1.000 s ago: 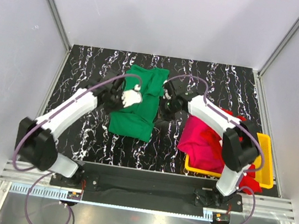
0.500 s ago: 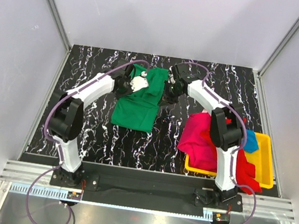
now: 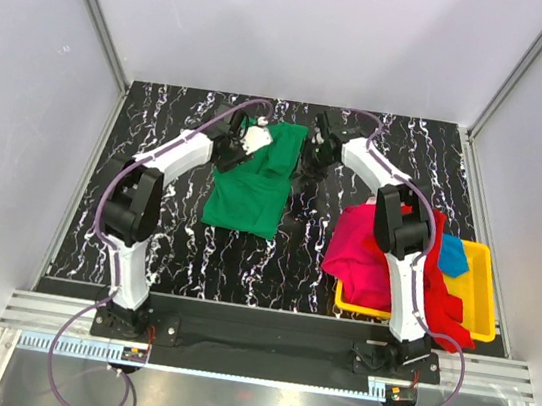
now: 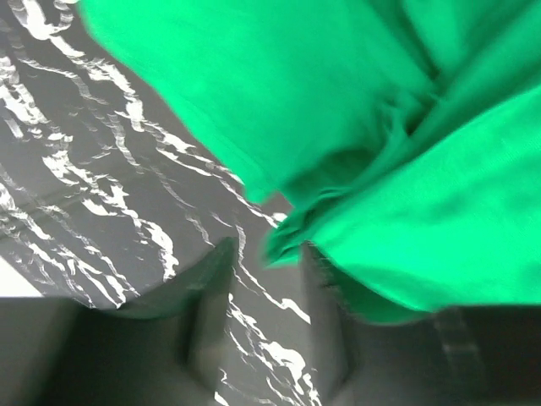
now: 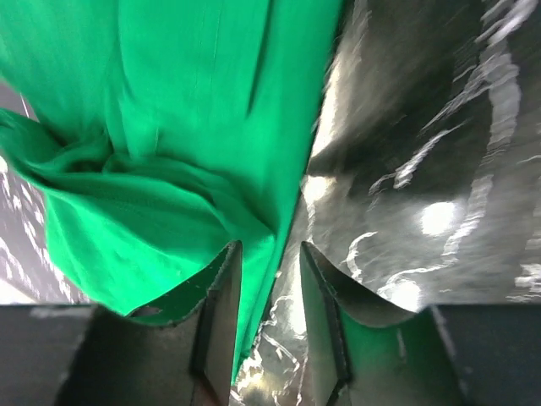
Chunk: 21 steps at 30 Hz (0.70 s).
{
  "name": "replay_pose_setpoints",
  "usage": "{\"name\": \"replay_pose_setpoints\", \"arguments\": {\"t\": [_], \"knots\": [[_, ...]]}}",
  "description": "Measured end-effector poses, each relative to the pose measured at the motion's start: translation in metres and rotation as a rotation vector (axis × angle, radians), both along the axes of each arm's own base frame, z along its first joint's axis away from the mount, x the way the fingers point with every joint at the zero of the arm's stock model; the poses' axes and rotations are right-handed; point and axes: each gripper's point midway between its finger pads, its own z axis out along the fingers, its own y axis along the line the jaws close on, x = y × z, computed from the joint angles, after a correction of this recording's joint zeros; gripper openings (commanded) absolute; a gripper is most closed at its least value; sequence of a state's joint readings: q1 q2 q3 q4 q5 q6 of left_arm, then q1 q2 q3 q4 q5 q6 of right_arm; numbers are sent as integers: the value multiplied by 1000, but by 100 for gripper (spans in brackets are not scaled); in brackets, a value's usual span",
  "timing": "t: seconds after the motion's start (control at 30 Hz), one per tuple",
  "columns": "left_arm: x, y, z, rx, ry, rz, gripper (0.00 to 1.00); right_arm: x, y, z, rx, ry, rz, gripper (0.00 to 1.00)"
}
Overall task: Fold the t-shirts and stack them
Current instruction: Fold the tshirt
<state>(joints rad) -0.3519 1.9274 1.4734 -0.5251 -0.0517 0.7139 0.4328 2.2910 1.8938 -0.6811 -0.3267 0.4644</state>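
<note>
the left hand point(image 4: 266, 251) stands with its fingers parted and clamps nothing. a rumpled corner of the green t-shirt point(image 4: 406, 127) droops right at the mouth of the gap, and bare tabletop point(image 4: 127, 169) shows between the fingers. the right hand point(image 5: 269, 249) is parted too, unclenched; the shirt's edge lies partly in its gap but is not pinched.

seen from above, each hand sits at one side edge of the green shirt, about midway along. the shirt lies as a narrow lengthwise strip in the middle of the tabletop, flat at the near end and bunched into creases across the middle, level with the hands.

the cloth looks light, limp and thin. it should sag wherever it is unsupported, hold no fold unless laid flat, and drag or wrinkle if pulled by one corner alone. it is not fragile, and the pads ought to get a fair hold on it. the best places to take hold seem to be the two far corners, or the doubled hem there, pinching through all the layers so the lower ones do not stay behind, with both sides lifted evenly.

off to the right, the magenta-pink t-shirt point(image 3: 361, 246) spills over the rim of the yellow tray point(image 3: 480, 293) onto the tabletop. the red t-shirt point(image 3: 443, 310) and blue t-shirt point(image 3: 455, 257) are heaped beside it, unfolded.
</note>
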Motion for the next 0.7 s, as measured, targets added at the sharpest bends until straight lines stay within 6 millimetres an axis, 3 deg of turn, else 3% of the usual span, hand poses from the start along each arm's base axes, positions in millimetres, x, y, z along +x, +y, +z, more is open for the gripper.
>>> {"name": "replay_pose_setpoints", "arguments": {"t": [0.07, 0.17, 0.23, 0.3, 0.4, 0.5, 0.6, 0.7], "knots": [[12, 5, 2, -1, -30, 41, 63, 16, -5, 9, -14, -43, -25, 41], [34, 14, 14, -33, -64, 120, 63, 37, -10, 29, -25, -130, -42, 40], [43, 24, 29, -76, -86, 177, 54, 34, -13, 36, -32, -164, -44, 38], [36, 33, 39, -125, -88, 208, 49, 15, -17, 34, -33, -158, -41, 39], [-12, 42, 34, -184, -3, 215, 48, -36, -21, 25, -23, -98, -33, 43], [-70, 32, 18, -236, 142, 183, 56, -78, -10, 16, -19, -57, -12, 47], [-122, 21, -11, -277, 306, 153, 63, -113, 12, 13, 1, -32, 32, 48], [-156, 20, -35, -275, 412, 142, 66, -134, 28, 6, 34, -20, 57, 48]]}}
